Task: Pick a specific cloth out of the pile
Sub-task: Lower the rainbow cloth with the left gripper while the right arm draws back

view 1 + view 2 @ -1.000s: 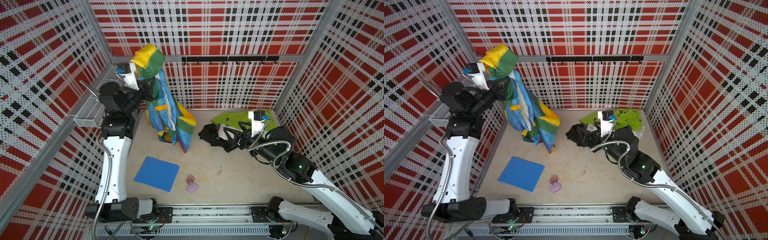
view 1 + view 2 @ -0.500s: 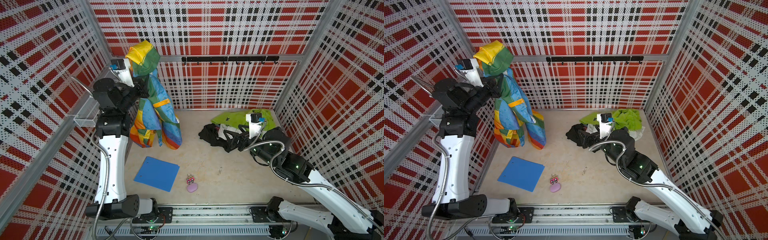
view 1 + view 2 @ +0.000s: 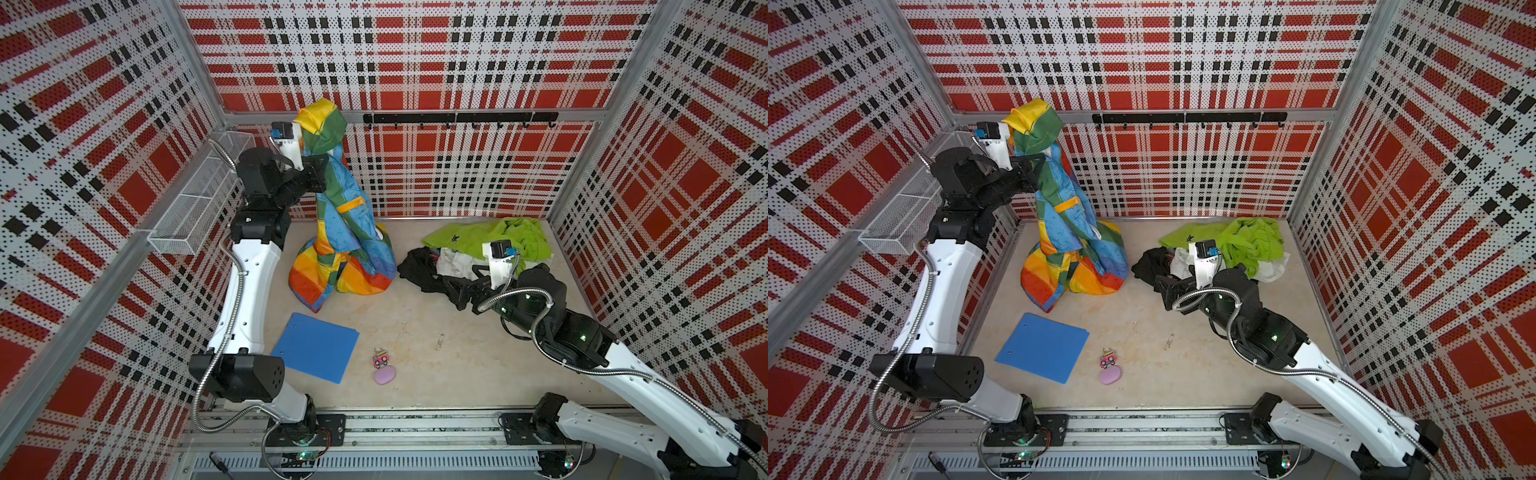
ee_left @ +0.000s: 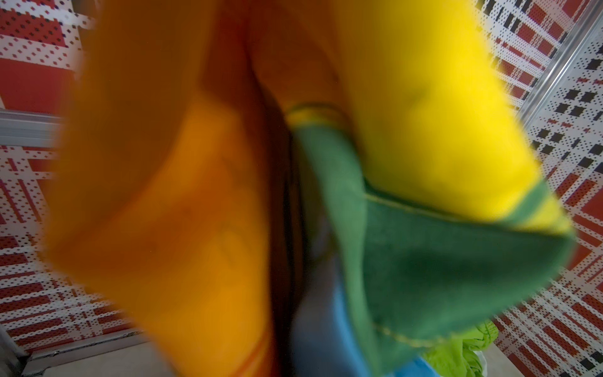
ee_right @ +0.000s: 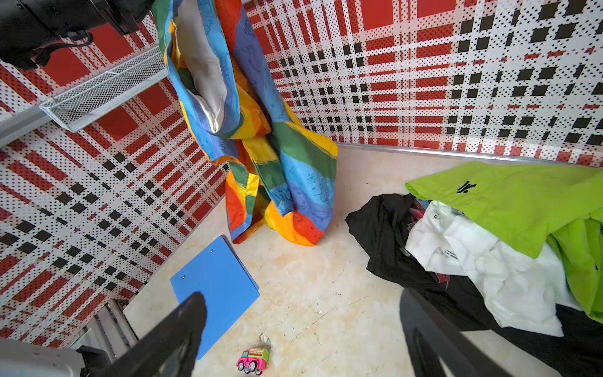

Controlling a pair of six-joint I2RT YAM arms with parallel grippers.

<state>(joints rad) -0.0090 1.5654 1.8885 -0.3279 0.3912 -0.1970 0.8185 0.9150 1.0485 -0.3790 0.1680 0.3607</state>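
In both top views the left gripper [image 3: 321, 167] stands high in the upper left of the frame, its jaws clamped on the cloth [image 3: 345, 249]. The cloth's yellow-and-green top bunches above the jaws. The rest hangs down, with its lower folds heaped on the table [image 3: 436, 332] left of centre. The pile [image 3: 490, 245], lime-green, white and black, lies right of centre, apart from the cloth. The right gripper [image 3: 451, 291] sits low at the pile's near edge by black fabric, jaws apart; contact cannot be told. A blue folder [image 3: 316, 347], a pink toy car [image 3: 380, 359] and a lilac oval piece [image 3: 384, 376] lie at lower centre. A wire basket [image 3: 199, 199] hangs on the left wall. Left wrist view: blurred cloth fills the frame in orange, yellow, green and blue, and the jaws are hidden. Right wrist view: the two jaws show at the lower edge, wide apart and empty. The cloth hangs from upper centre to the table, the pile occupies the right, and the folder lies at lower left.
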